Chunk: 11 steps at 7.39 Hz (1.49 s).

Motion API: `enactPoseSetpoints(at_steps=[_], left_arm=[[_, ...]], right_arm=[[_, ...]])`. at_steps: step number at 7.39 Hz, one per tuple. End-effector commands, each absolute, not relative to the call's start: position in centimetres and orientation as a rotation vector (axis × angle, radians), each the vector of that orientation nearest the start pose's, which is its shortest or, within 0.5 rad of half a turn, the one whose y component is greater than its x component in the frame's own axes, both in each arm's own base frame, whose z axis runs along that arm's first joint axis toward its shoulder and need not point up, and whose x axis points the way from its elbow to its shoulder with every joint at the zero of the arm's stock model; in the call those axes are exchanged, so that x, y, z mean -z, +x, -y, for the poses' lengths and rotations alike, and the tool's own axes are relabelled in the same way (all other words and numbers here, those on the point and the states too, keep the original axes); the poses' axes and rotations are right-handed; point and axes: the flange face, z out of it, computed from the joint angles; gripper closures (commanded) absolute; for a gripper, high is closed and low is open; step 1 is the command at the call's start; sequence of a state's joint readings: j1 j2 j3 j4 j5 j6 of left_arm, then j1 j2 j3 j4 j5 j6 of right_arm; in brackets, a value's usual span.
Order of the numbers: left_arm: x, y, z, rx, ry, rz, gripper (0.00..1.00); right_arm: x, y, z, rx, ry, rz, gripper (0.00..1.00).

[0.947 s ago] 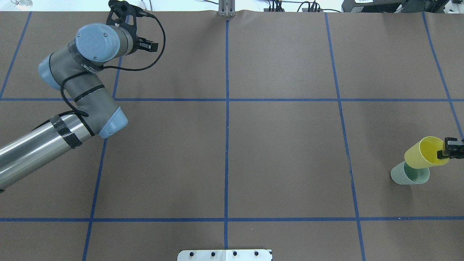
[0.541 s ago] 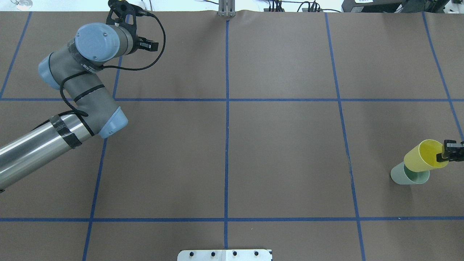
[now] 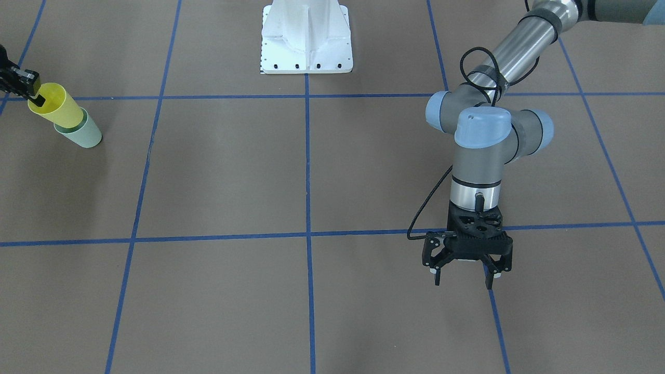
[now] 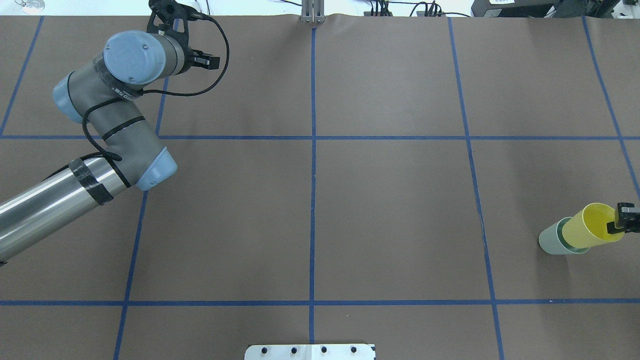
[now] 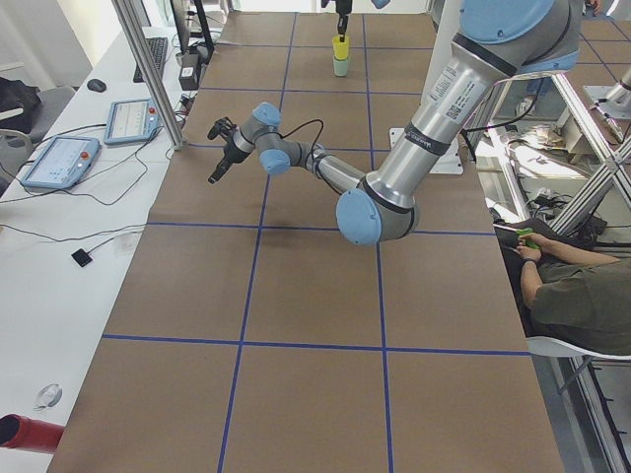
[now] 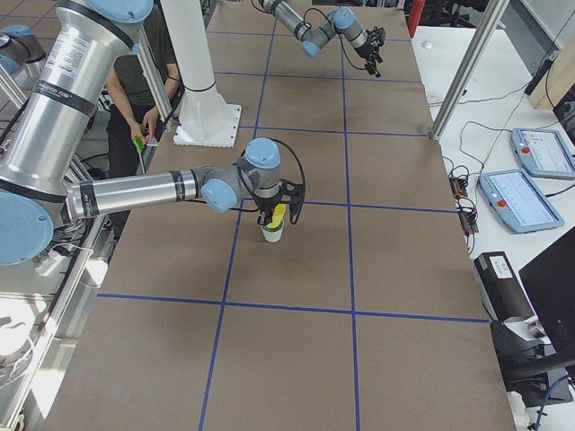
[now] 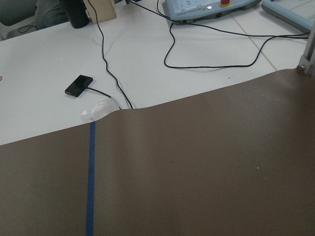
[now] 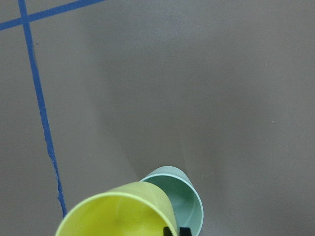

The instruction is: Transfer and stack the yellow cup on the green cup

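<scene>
The yellow cup [image 4: 590, 227] hangs tilted at the table's right edge, its base inside the mouth of the green cup [image 4: 550, 241], which stands upright on the mat. My right gripper [image 4: 624, 220] is shut on the yellow cup's rim. Both cups show in the front view as yellow cup [image 3: 54, 106] over green cup [image 3: 85, 136], with the right gripper [image 3: 23, 85] on the rim. The right wrist view shows the yellow cup [image 8: 118, 211] overlapping the green cup [image 8: 186, 196]. My left gripper [image 3: 462, 275] is open and empty, far off at the far left of the table [image 4: 192, 50].
The robot's white base plate [image 3: 306, 36] is at the near middle edge. Blue tape lines [image 4: 313, 200] divide the brown mat. A metal post [image 4: 312, 12] stands at the far edge. Cables and control tablets [image 7: 206, 7] lie beyond the mat. A seated person [image 5: 577, 296] is beside the table.
My right gripper has shifted the yellow cup a little at the green cup's mouth. The left arm has barely moved.
</scene>
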<state>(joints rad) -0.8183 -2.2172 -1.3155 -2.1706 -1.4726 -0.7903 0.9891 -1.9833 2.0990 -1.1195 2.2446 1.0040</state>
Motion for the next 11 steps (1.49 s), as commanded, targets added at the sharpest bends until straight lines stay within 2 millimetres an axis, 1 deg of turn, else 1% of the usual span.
enactPoseSetpoints(at_steps=[1, 2, 3, 4, 5, 6, 7, 8, 9, 10, 11], left_arm=[[-32.3, 41.3, 64.9, 0.085, 0.773, -0.626, 0.01], [-32.3, 41.2, 64.9, 0.082, 0.774, -0.627, 0.01], [-32.4, 41.2, 64.9, 0.084, 0.772, -0.627, 0.01], [-32.4, 41.2, 64.9, 0.084, 0.772, -0.627, 0.01], [-32.4, 41.2, 64.9, 0.084, 0.772, -0.627, 0.01], [-32.4, 41.1, 65.0, 0.079, 0.760, -0.630, 0.01], [-32.2, 38.6, 66.5, 0.077, 0.680, -0.642, 0.01], [-31.7, 34.7, 67.6, 0.071, 0.580, -0.666, 0.01], [-31.3, 31.1, 68.4, 0.090, 0.497, -0.683, 0.01], [-31.4, 27.9, 68.8, 0.076, 0.409, -0.683, 0.01], [-32.5, 23.3, 68.5, -0.025, 0.360, -0.647, 0.01]], right_arm=[[-52.2, -13.1, 32.8, -0.202, -0.089, 0.846, 1.00], [-52.4, -13.2, 32.9, -0.204, -0.092, 0.844, 1.00], [-52.5, -13.4, 33.0, -0.204, -0.095, 0.844, 0.81], [-52.5, -13.8, 33.6, -0.204, -0.092, 0.847, 0.17], [-52.3, -13.9, 33.7, -0.204, -0.090, 0.852, 0.00], [-51.4, -14.0, 34.1, -0.202, -0.073, 0.866, 0.00], [-50.2, -13.8, 34.7, -0.197, -0.045, 0.883, 0.00], [-49.9, -12.8, 36.3, -0.228, -0.010, 0.892, 0.00], [-49.6, -11.6, 39.8, -0.245, 0.057, 0.905, 0.00], [-50.5, -10.7, 42.8, -0.203, 0.111, 0.892, 0.00], [-51.4, -10.1, 46.1, -0.184, 0.145, 0.880, 0.00]])
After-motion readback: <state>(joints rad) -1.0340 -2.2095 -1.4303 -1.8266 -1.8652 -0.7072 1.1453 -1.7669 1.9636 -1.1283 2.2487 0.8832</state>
